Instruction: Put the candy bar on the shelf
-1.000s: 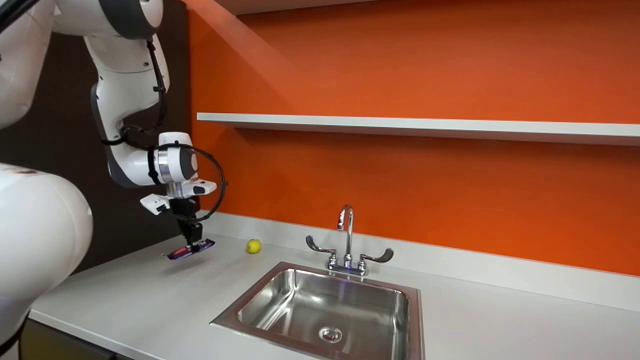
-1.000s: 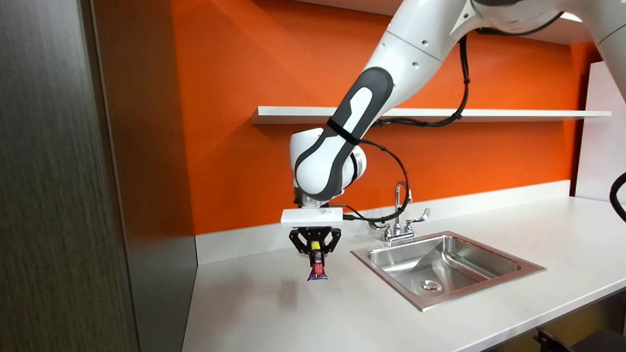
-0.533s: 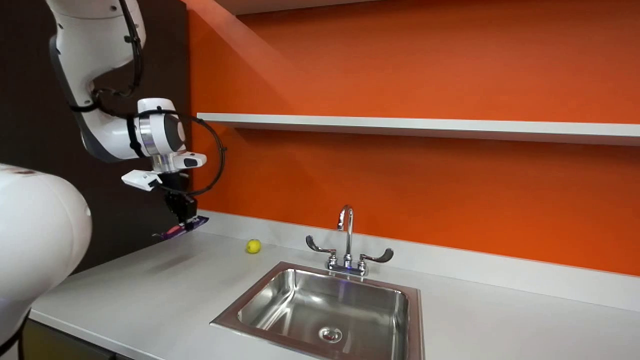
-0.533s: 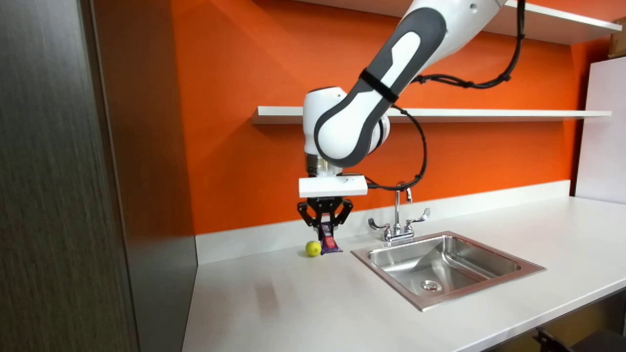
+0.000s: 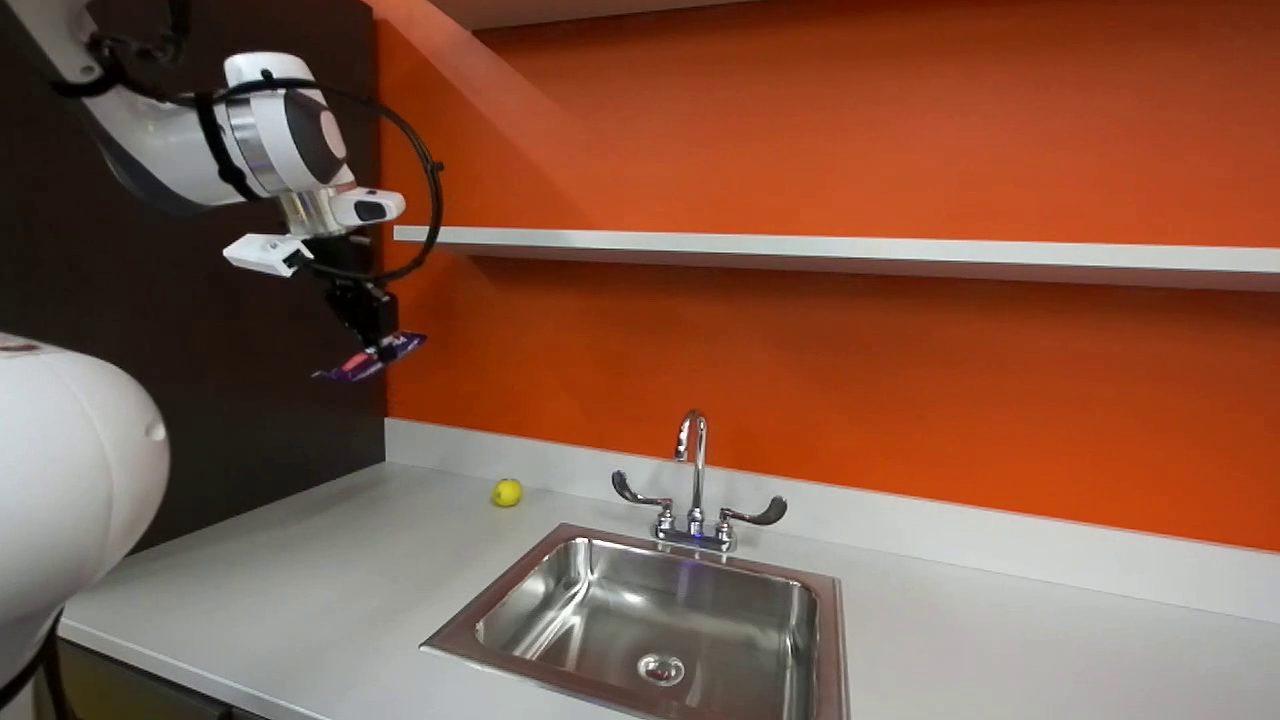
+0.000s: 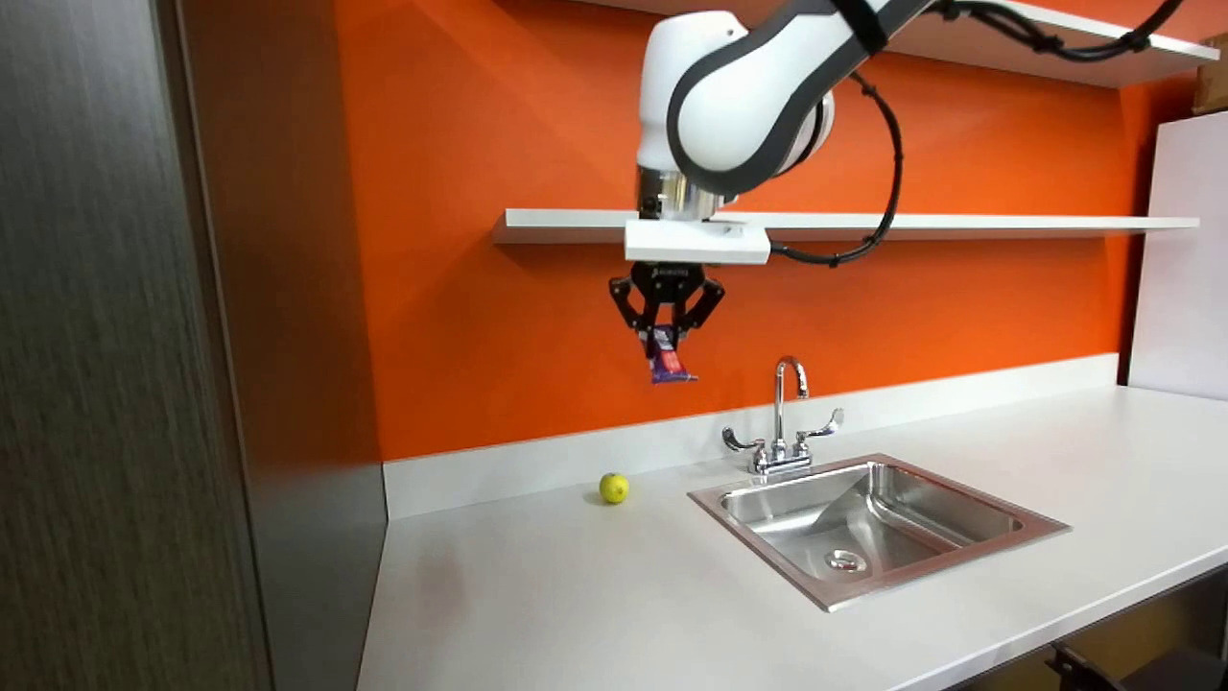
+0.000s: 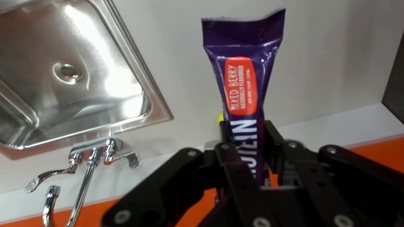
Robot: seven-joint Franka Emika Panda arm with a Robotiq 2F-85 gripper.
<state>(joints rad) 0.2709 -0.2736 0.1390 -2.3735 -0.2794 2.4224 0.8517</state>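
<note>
1. Orange wall (image 5: pixel 900 400): fills the background behind the white shelf (image 5: pixel 830 248).
2. White countertop (image 5: pixel 1000 640): stretches out well below the shelf.
3. The shelf itself: a long, thin, horizontal board across the wall.
4. White Franka Panda arm (image 6: pixel 729 125): in an exterior view its wrist overlaps the left part of the shelf.
5. Stainless-steel sink (image 5: pixel 830 640): set into the countertop, well below the shelf.
6. Chrome faucet (image 5: pixel 697 500) with two lever handles: upright, below the shelf.
7. Black Robotiq gripper (image 7: pixel 247 126): lower than the shelf, toward its left end in both exterior views, pointing down and clamped on a mixed berry bar (image 7: pixel 241 86) from both sides.
8. The bar: purple wrapper, red label; held in the air, lower than the shelf and apart from it, tilted with the label end lower.
9. Small yellow ball (image 5: pixel 507 492): on the countertop, below the shelf, toward its left end; mostly hidden in the wrist view.
</note>
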